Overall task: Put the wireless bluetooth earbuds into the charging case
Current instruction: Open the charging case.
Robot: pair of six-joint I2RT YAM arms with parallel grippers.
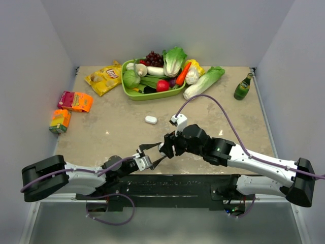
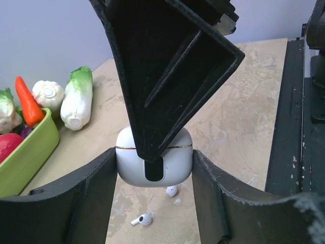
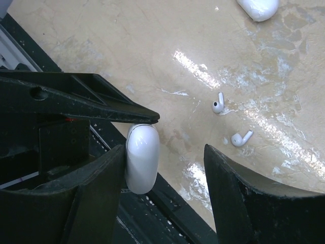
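A closed white charging case (image 2: pixel 133 165) with a gold seam hangs above the table, and my left gripper (image 2: pixel 154 155) is shut on its two sides. My right gripper (image 3: pixel 163 152) stands open around the same case (image 3: pixel 142 157): its left finger (image 3: pixel 101 178) touches the case and the right finger (image 3: pixel 238 188) is well apart. One right finger crosses over the case's front in the left wrist view. Two white earbuds (image 2: pixel 143 219) (image 2: pixel 171 190) lie on the table beneath; the right wrist view shows these earbuds (image 3: pixel 218 104) (image 3: pixel 240 138) side by side. From above, both grippers (image 1: pixel 152 154) (image 1: pixel 169 145) meet near the front edge.
A second white case (image 1: pixel 151 120) lies mid-table. A green tray (image 1: pixel 133 93) of toy vegetables sits at the back, with a chip bag (image 1: pixel 104 78) to its left and a green bottle (image 1: pixel 243 87) at the right. Juice boxes (image 1: pixel 75 101) (image 1: pixel 60 121) lie left. A black base rail (image 1: pixel 167 185) runs along the near edge.
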